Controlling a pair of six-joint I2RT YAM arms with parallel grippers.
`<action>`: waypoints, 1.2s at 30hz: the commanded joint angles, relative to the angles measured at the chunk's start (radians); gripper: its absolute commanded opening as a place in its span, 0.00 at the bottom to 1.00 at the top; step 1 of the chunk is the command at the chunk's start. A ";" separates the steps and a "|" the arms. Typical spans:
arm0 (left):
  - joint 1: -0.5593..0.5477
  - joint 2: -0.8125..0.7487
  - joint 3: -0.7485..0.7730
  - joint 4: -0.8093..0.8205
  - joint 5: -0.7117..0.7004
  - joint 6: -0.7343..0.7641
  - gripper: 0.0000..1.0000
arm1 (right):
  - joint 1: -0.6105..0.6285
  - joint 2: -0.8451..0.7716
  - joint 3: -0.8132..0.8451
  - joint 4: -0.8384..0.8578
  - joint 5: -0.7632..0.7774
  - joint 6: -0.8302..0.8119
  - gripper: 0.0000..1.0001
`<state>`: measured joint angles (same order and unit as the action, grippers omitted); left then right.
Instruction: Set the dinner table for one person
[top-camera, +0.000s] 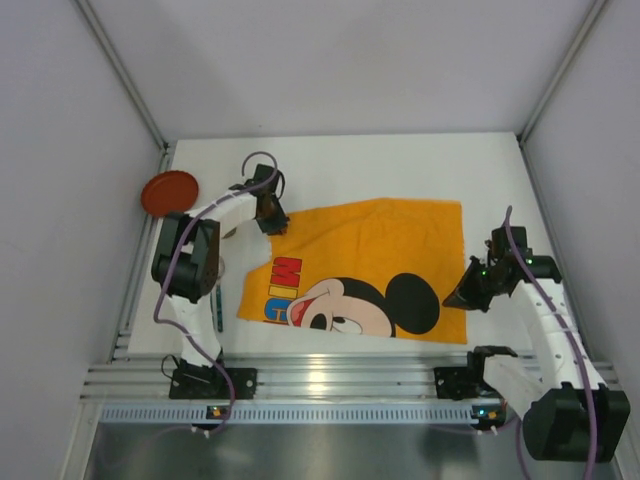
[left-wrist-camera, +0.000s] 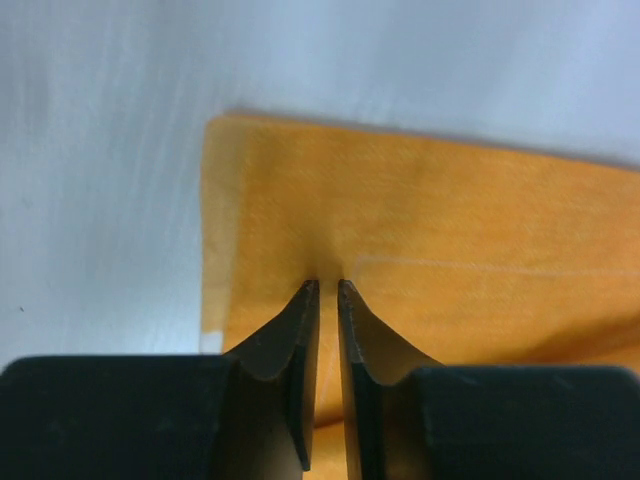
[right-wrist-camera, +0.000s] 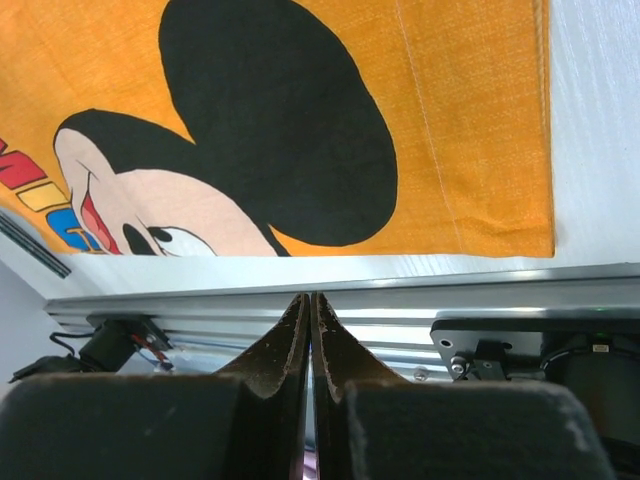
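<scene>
Groundwork stage, by the look of things: laying out of the orange rectangular cloth printed with a cartoon mouse (top-camera: 370, 270) as a placemat on the large plain white matte dinner table (top-camera: 400, 165). Tabletop spread beneath both arms, running from the ribbed aluminium rail (top-camera: 330, 375) at the near edge to the back wall. Left gripper (left-wrist-camera: 328, 285) down at the cloth's far-left corner, fingers nearly together with only a sliver between, tips at the fabric; impossible to tell whether any weave is pinched. Right gripper (right-wrist-camera: 310, 297) by the cloth's near-right corner, fingers pressed flat together, nothing visible between. Far-left corner seemingly tucked inward, so next probably a pull outward and flat, needing a sure pinch on the fabric alone and a low, level drag. After that, likely fetching of the round red-brown plate (top-camera: 168, 192) lying near the far-left table edge. Readable writing: big red, yellow and blue letters on the cloth, starting "MI", third letter uncertain. No brand legible elsewhere.
</scene>
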<state>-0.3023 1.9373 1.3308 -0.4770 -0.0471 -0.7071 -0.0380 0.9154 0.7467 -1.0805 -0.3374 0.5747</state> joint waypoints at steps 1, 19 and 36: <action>0.034 0.061 0.059 0.028 0.023 0.047 0.17 | -0.008 0.039 0.019 0.065 0.008 -0.012 0.00; 0.222 0.368 0.461 -0.101 -0.031 0.133 0.05 | -0.008 0.287 0.056 0.198 0.023 -0.032 0.00; 0.249 0.308 0.324 -0.114 -0.053 0.041 0.01 | -0.005 0.717 0.316 0.378 0.006 -0.105 0.00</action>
<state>-0.0589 2.2345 1.7245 -0.4671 -0.0532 -0.6537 -0.0380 1.5829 0.9749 -0.7696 -0.3187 0.5049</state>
